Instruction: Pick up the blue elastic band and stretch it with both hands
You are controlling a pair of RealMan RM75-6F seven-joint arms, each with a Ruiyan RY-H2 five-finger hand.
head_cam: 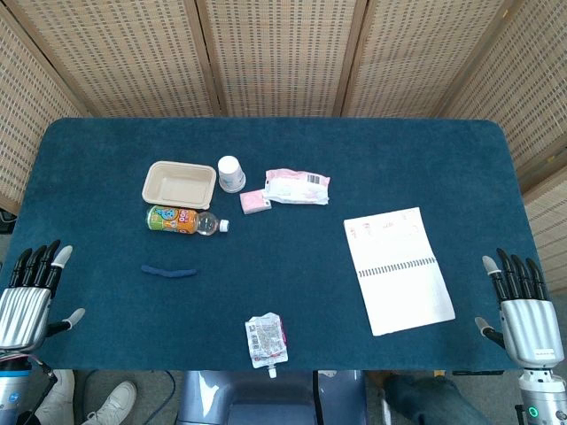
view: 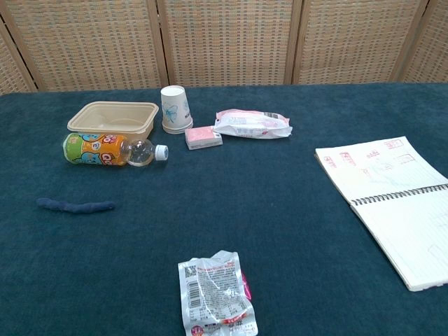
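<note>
Tan tray (head_cam: 179,185), paper cup (head_cam: 231,173), bottle (head_cam: 182,220), open notebook (head_cam: 398,269), possibly snack packets (head_cam: 266,340)

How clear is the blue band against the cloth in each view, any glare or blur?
Head view: sharp and evenly lit, but the blue elastic band is low-contrast on the dark table; no glare. Chest view: the band reads slightly clearer, soft shadows only; neither robot hand shows there.

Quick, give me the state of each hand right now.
Left hand: open, fingers apart, holding nothing, at the table's near edge.
Right hand: open, fingers apart, holding nothing.
</note>
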